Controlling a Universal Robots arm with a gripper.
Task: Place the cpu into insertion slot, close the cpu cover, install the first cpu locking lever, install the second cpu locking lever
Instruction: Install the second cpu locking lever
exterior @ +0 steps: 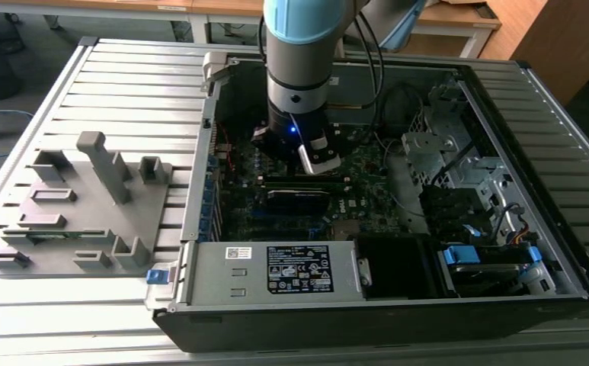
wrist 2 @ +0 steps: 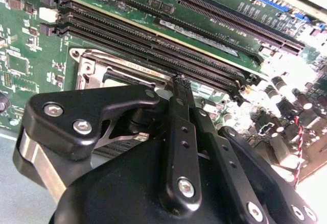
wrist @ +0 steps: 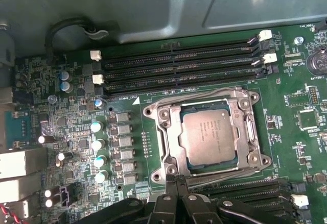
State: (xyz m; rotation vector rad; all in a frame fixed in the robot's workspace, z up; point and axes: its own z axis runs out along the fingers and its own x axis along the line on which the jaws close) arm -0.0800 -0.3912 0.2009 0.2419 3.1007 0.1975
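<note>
Inside the open computer case [exterior: 538,252] on the slatted tabletop [exterior: 121,84], the robot arm [exterior: 302,61] reaches straight down over the green motherboard [wrist: 301,147]. In the first wrist view the cpu [wrist: 209,134] lies flat in the insertion slot [wrist: 176,167], its dull silver top facing up. The cpu cover [wrist: 244,127] is folded down around it, a silvery frame whose cut-out centre leaves the chip's top showing. Thin wire locking levers [wrist: 204,92] run along the edges of the frame; whether they are latched cannot be told. The black pincer [wrist: 176,180] hangs just beside the socket's edge nearest the camera, its two fingers [wrist 2: 179,127] pressed together with nothing between them. In the second wrist view the fingertips come down close to the socket frame, beside the long black memory slots [wrist 2: 153,50]. Whether they touch the metal cannot be told. In the exterior view, a grey fixture tray [exterior: 75,206] with upright blocks sits on the tabletop at the exterior view's left, just beside the case.
</note>
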